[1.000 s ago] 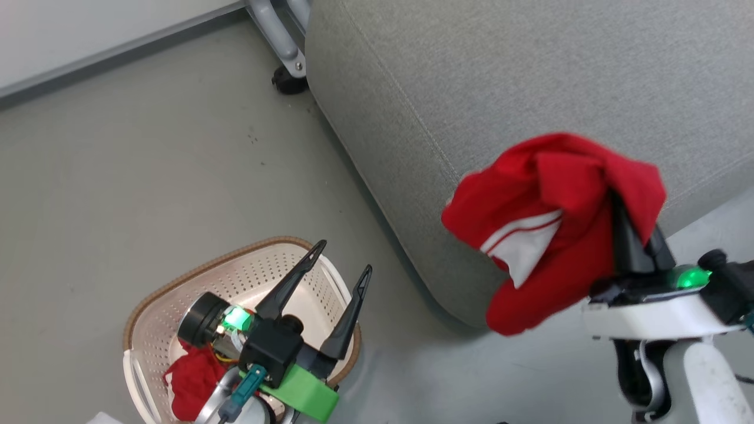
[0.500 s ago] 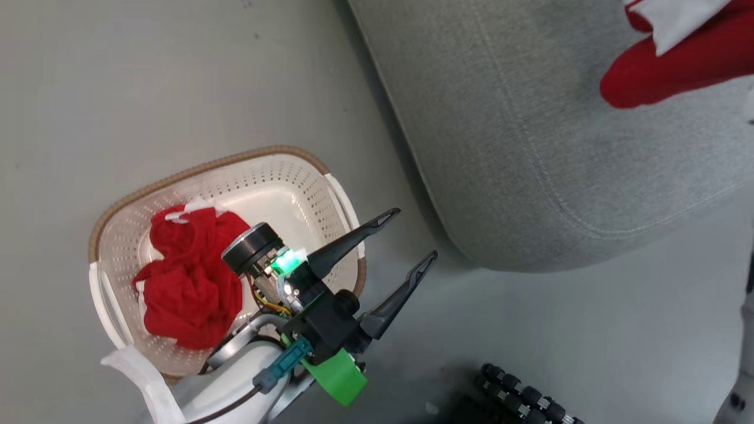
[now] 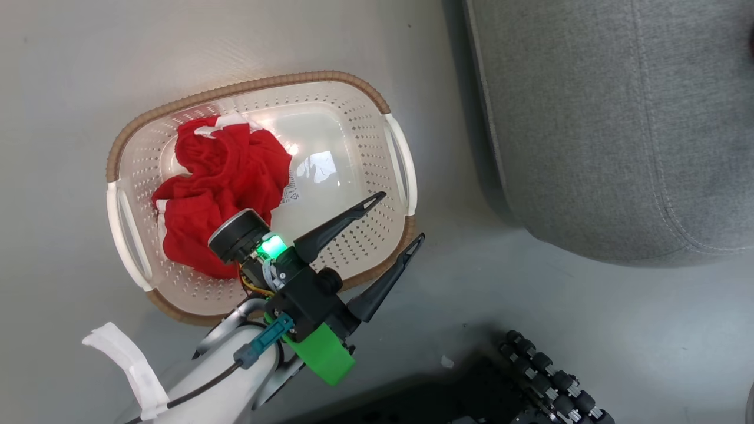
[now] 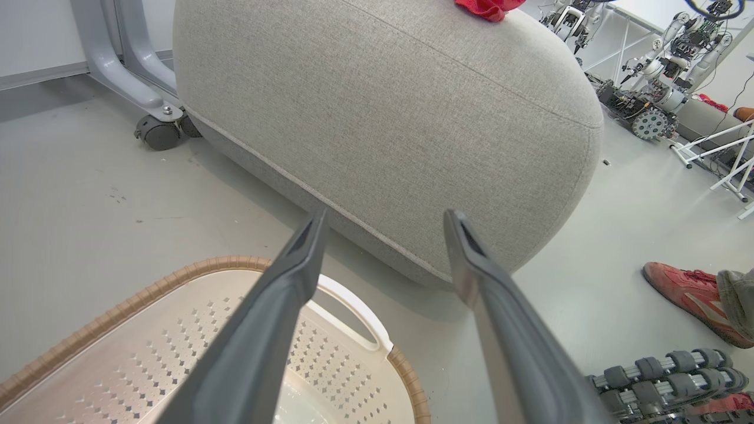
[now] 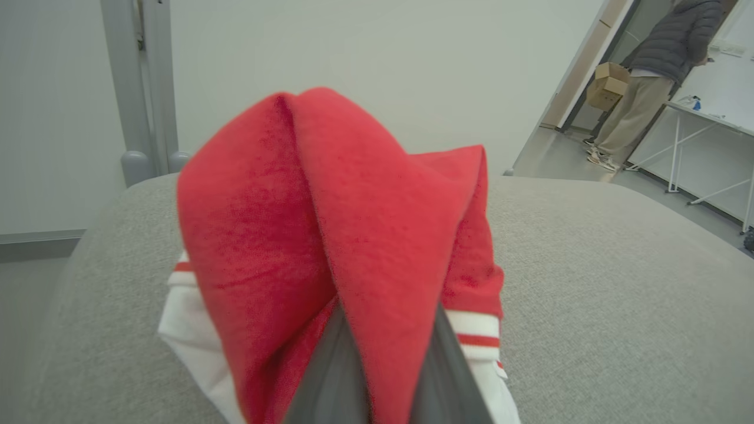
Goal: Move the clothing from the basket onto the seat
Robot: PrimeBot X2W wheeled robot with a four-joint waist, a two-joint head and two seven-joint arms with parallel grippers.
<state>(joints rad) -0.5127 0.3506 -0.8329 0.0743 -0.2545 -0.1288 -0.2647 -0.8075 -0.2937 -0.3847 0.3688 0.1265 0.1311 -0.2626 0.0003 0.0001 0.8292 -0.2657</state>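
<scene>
The cream basket stands on the floor with one crumpled red piece of clothing in its left half. My left gripper hovers open and empty over the basket's right rim, its fingers pointing at the side of the grey seat. My right gripper is shut on the other red garment with white trim, holding it bunched over the seat's top. A bit of that red garment peeks over the seat's crest. Whether it touches the cushion I cannot tell.
The seat lies right of the basket across a strip of bare floor. My base's black rollers sit at the lower right. A frame's caster stands by the seat. A person's red shoe is nearby, and a person stands far off.
The head camera has swung, bringing the basket to the middle of its view. The held red garment slid away toward that view's upper right, over the seat. My left gripper has stayed open.
</scene>
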